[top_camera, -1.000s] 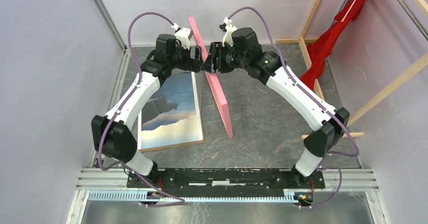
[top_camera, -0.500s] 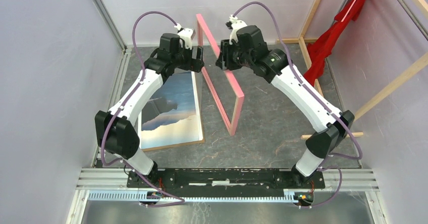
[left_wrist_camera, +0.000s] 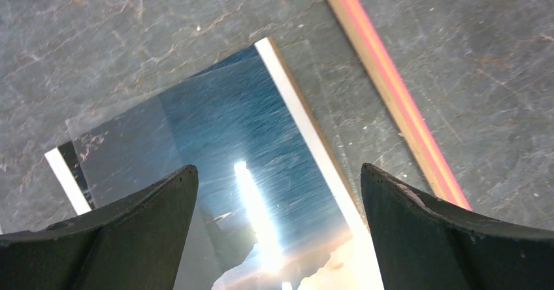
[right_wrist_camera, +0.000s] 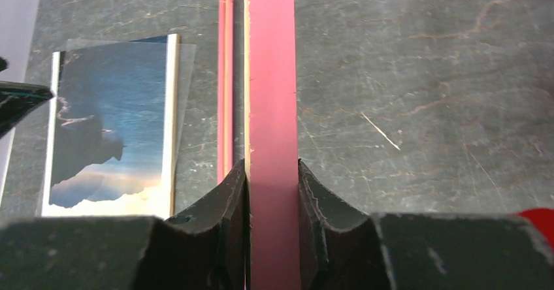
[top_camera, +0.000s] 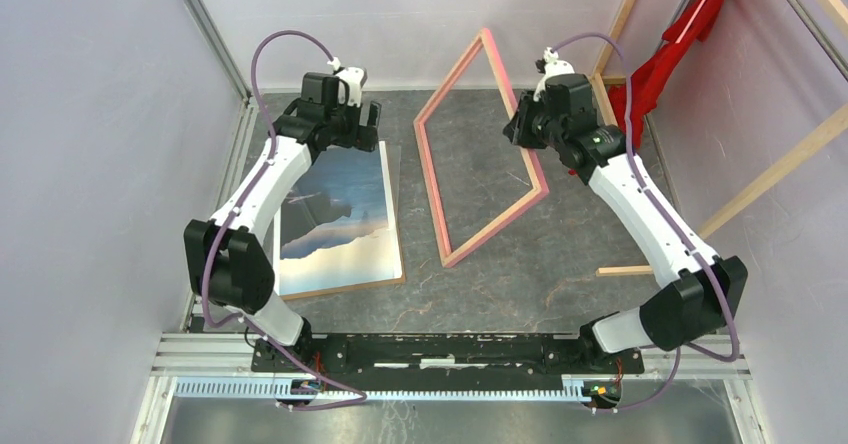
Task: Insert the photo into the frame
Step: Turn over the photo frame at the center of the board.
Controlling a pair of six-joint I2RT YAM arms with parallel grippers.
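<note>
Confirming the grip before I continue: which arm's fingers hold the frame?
The right gripper: its fingers clamp a pink rail of the frame. The left gripper hangs open above the photo, holding nothing.
</note>
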